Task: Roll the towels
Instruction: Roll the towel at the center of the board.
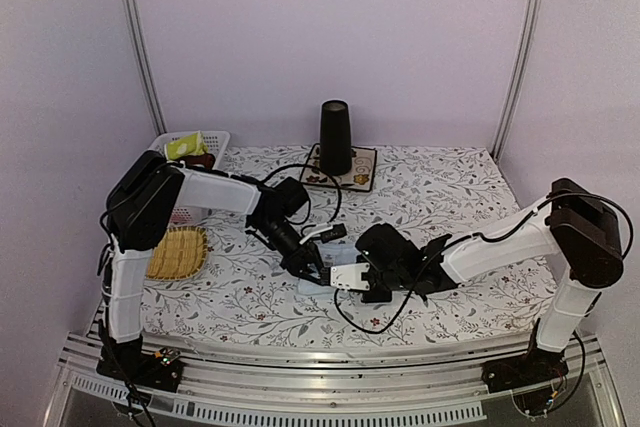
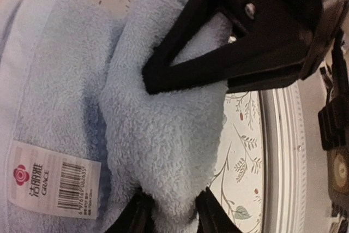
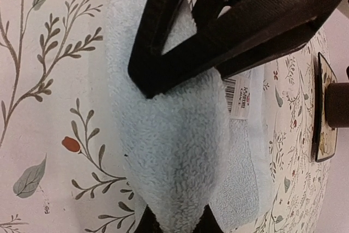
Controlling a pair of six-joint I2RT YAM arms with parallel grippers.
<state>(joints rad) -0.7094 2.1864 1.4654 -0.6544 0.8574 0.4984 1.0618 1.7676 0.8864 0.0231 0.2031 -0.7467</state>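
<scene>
the light blue towel (image 1: 316, 287) lies mid-front on the desk (image 1: 470, 277), its raised fold running 9 to 3 o'clock; right fingers (image 3: 144, 226) clench the 3 o'clock end, while left fingers (image 2: 133, 216) straddle the 9 o'clock end, though i cannot tell if they grip.

The light blue towel (image 2: 163, 135) is plain, its white label (image 2: 54, 181) printed with a red flower mark and black barcode, the table (image 1: 480, 187) white with grey-green leafy sprigs and red buds, the yellow-green towel (image 1: 186, 145) pale-patterned, the woven tray (image 1: 178, 252) straw yellow, the cone (image 1: 335, 137) black.
</scene>
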